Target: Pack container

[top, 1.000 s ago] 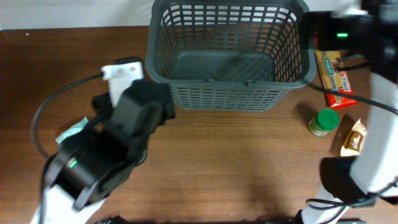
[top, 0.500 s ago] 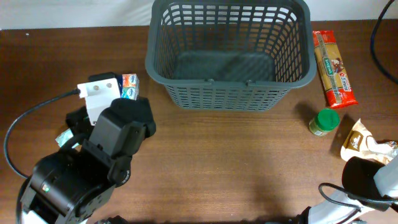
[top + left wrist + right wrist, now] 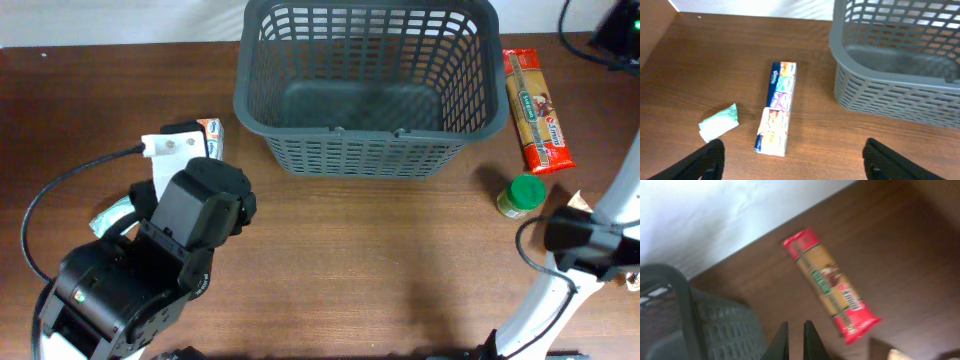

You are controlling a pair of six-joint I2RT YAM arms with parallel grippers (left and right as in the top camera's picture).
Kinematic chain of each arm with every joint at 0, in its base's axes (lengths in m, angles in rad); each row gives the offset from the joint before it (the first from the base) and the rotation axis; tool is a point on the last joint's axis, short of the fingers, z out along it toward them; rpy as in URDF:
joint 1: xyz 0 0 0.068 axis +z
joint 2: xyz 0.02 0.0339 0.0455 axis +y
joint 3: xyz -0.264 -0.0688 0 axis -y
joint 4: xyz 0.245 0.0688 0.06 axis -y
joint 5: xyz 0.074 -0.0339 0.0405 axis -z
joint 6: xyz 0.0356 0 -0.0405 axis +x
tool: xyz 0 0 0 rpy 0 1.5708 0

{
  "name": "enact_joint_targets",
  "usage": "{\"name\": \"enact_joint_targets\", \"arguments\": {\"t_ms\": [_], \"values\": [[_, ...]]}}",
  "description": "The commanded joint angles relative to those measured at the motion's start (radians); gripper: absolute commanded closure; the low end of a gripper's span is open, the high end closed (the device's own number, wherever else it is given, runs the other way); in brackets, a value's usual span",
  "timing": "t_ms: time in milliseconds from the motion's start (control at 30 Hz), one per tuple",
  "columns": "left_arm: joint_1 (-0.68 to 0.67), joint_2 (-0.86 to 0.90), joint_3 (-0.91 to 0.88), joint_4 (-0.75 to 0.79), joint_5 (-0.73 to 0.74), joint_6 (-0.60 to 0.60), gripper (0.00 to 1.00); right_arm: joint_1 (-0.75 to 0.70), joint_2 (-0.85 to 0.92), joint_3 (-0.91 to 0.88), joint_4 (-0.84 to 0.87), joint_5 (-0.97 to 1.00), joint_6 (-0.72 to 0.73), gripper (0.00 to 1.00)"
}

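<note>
Tissue pack [image 3: 776, 107] beside a green sachet [image 3: 719, 122]; pasta packet [image 3: 539, 110] near a jar [image 3: 522, 195] (green lid)

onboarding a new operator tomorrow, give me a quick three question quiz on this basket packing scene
1. True or false: the container already has an item inside it.
2. What stands on the table near the pasta packet, on the right arm's side? A) green-lidded jar B) mug C) banana
3. Fill in: the fingers of the right gripper are ___.

Key: 1 false; 2 A; 3 shut
</note>
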Motion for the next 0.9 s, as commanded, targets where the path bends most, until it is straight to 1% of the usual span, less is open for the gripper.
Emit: {"name": "enact_joint_targets", "arguments": {"t_ms": [0, 67, 200, 233, 533, 633, 867], "values": [[-0.001, 0.0, 0.011, -0.002, 0.051, 0.009, 0.26, 0.002, 0.052, -0.003, 0.0, -0.191, -0.049, 0.96], [-0.001, 0.0, 0.011, -0.001, 0.073, 0.005, 0.34, 0.01, 0.081, -0.003, -0.003, -0.227, -0.067, 0.96], [-0.001, 0.0, 0.011, -0.002, 0.12, -0.006, 0.53, 0.035, 0.119, -0.003, -0.003, -0.229, -0.071, 0.96], [-0.001, 0.0, 0.011, -0.001, 0.135, -0.007, 0.56, 0.042, 0.123, -0.003, 0.0, -0.23, -0.075, 0.96], [-0.001, 0.027, 0.01, -0.011, 0.163, -0.015, 0.54, 0.118, 0.131, -0.003, 0.026, -0.233, -0.124, 0.96], [-0.001, 0.042, 0.01, -0.022, 0.173, -0.014, 0.5, 0.137, 0.138, -0.003, 0.028, -0.232, -0.128, 0.96], [-0.001, 0.069, 0.01, -0.038, 0.191, -0.015, 0.51, 0.151, 0.17, -0.004, 0.025, -0.233, -0.127, 0.96]]}}
